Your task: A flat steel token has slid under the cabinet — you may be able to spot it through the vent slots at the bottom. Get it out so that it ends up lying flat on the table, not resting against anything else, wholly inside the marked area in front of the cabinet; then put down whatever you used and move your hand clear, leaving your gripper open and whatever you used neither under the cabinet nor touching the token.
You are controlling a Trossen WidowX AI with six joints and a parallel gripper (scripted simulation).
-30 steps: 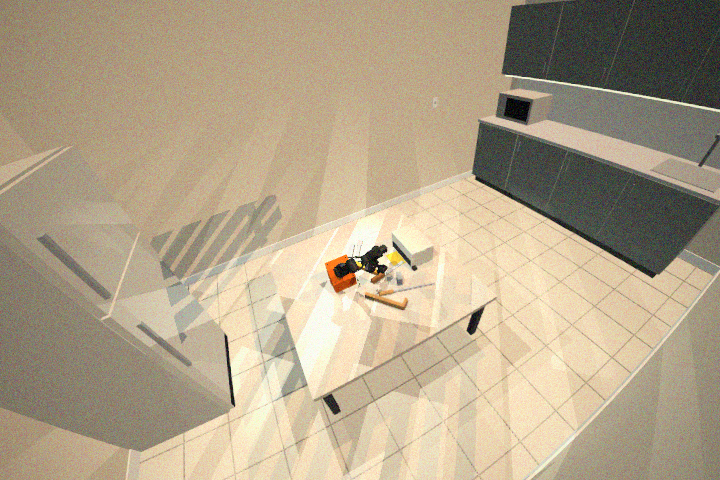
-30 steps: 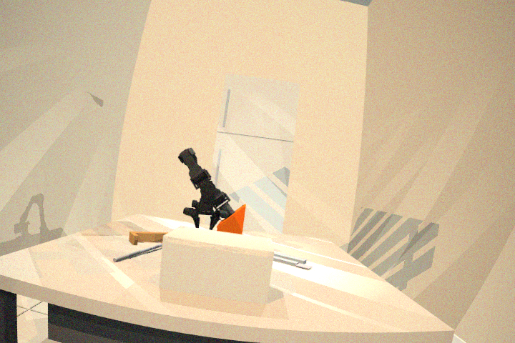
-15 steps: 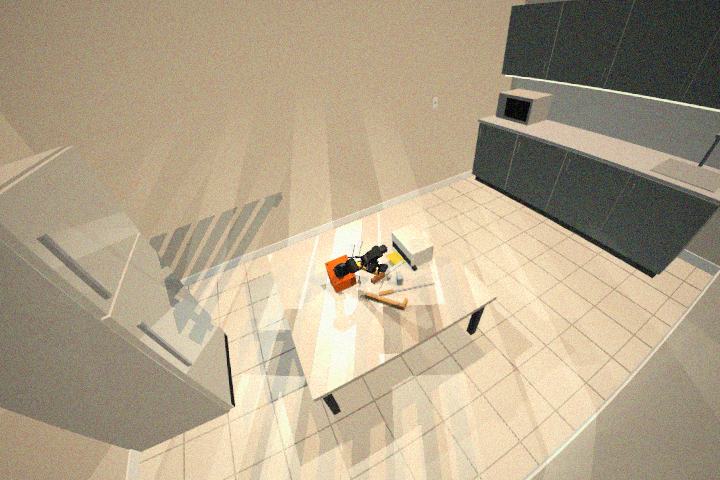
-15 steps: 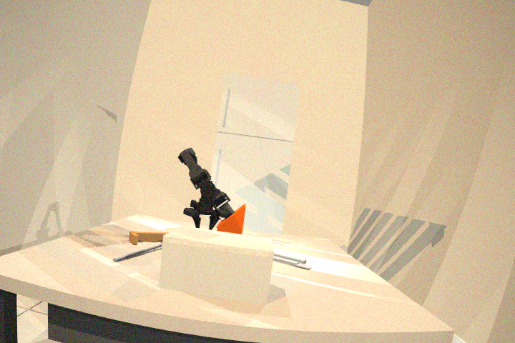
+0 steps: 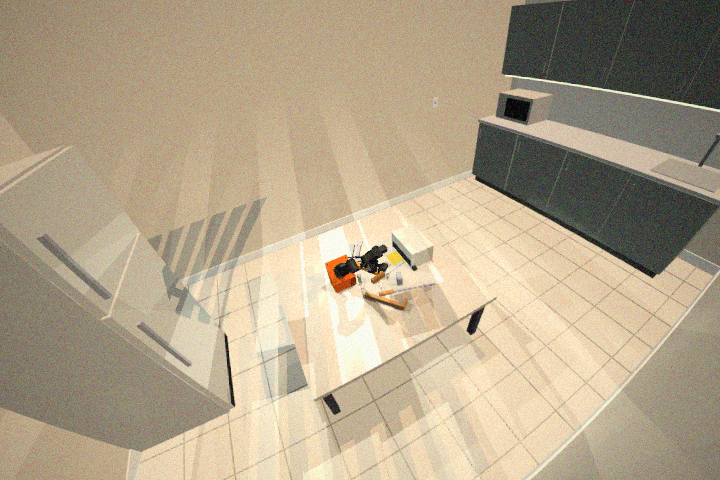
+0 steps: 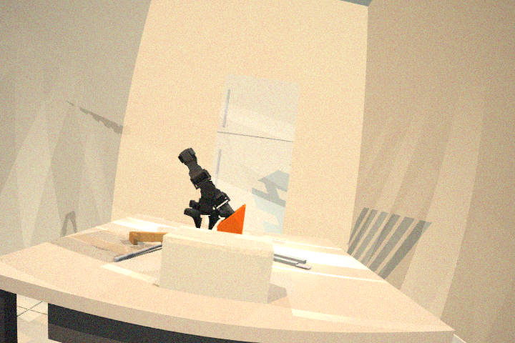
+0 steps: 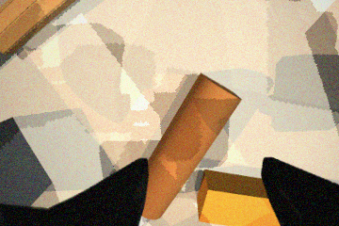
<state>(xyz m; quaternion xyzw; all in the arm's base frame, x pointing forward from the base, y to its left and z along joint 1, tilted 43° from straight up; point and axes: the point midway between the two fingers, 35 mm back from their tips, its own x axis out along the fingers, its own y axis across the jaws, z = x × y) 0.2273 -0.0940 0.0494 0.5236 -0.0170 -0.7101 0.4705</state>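
Note:
The cabinet (image 5: 417,249) (image 6: 215,266) is a cream box at the table's far side, with a dark strip along its front bottom in the top view. The yellow marked area (image 5: 393,258) lies in front of it. The steel token cannot be made out in any view. My gripper (image 5: 379,272) (image 6: 205,227) (image 7: 204,167) is open and empty above the table. A tool with an orange-brown round handle (image 5: 377,277) (image 7: 191,141) lies below, running slantwise between the fingers in the wrist view. Another tool with a wooden handle (image 5: 386,292) (image 7: 31,21) and a long grey shaft lies farther out.
A wooden T-shaped tool (image 5: 384,300) (image 6: 146,236) lies nearer the table's front edge. A grey block (image 5: 399,277) (image 7: 19,165) stands near the handles. An orange-yellow block (image 7: 238,207) shows by the right finger. Grey bars (image 6: 290,259) lie beside the cabinet. The orange base (image 5: 339,272) (image 6: 234,222) carries the arm.

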